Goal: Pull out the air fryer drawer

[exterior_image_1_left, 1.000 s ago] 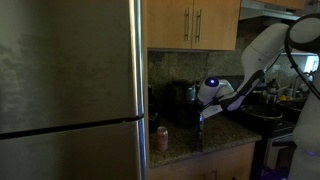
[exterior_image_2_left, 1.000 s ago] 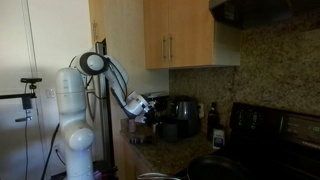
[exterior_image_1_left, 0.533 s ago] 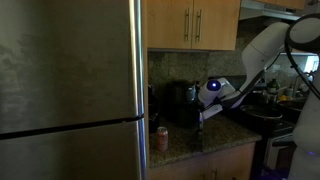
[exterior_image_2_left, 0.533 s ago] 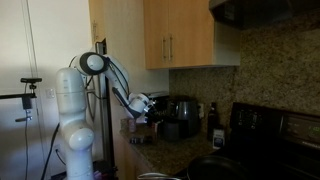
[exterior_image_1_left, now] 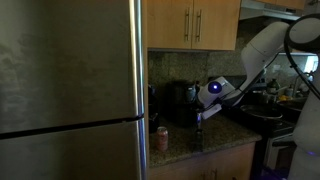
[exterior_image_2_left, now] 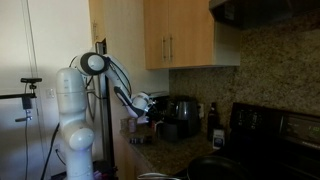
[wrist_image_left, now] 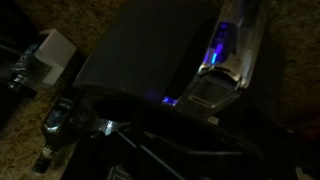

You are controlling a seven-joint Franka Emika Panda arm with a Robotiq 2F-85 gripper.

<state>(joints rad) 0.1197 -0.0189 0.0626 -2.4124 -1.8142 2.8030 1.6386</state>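
The air fryer (exterior_image_1_left: pixel 180 104) is a black boxy appliance on the granite counter, against the backsplash beside the fridge. It also shows in an exterior view (exterior_image_2_left: pixel 181 119). My gripper (exterior_image_1_left: pixel 200 114) hangs just in front of its front face, at about drawer height; in an exterior view (exterior_image_2_left: pixel 149 113) it sits a short way from the fryer. In the wrist view the fryer's dark drawer front fills the middle of the frame, with a silvery handle and a blue light (wrist_image_left: pixel 215 60). My fingers are lost in darkness there. I cannot tell whether they hold the drawer handle.
A tall steel fridge (exterior_image_1_left: pixel 70 90) stands close beside the fryer. A small orange-red can (exterior_image_1_left: pixel 161 138) stands on the counter (exterior_image_1_left: pixel 185 145) near the front edge. Wooden cabinets (exterior_image_1_left: pixel 195 22) hang above. A stove with pans (exterior_image_1_left: pixel 262 112) is on the far side of the arm.
My wrist has drifted slightly away from the air fryer's front over the last second. The fryer body has not moved.
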